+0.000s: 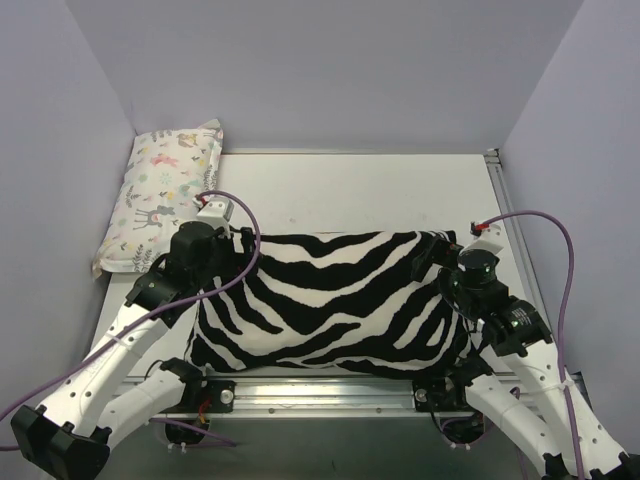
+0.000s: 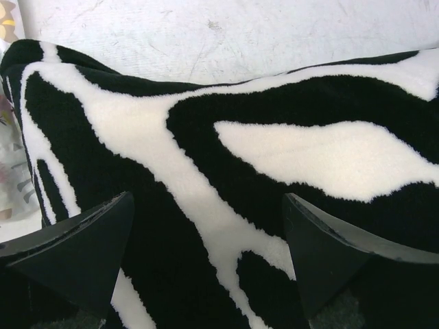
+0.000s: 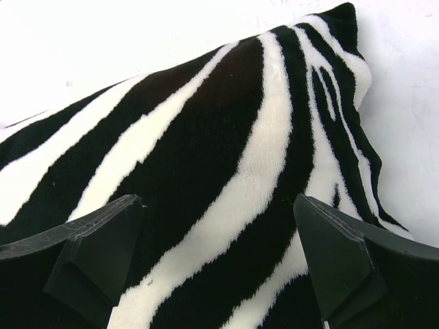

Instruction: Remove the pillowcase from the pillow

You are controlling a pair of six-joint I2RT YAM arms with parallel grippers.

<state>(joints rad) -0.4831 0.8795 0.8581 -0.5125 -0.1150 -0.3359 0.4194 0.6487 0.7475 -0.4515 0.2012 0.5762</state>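
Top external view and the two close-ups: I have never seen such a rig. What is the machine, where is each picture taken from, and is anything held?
Two robot arms, the left arm and the right arm, are bolted at the near edge of a table. The wide picture looks down from above and behind them. Each close-up comes from a wrist camera, looking past its own two dark fingers. On the table lies a zebra-striped pillowcase, stuffed; the pillow inside is hidden. A small animal-print pillow lies at the far left. The left tool and the right tool both stand open above the stripes, holding nothing.
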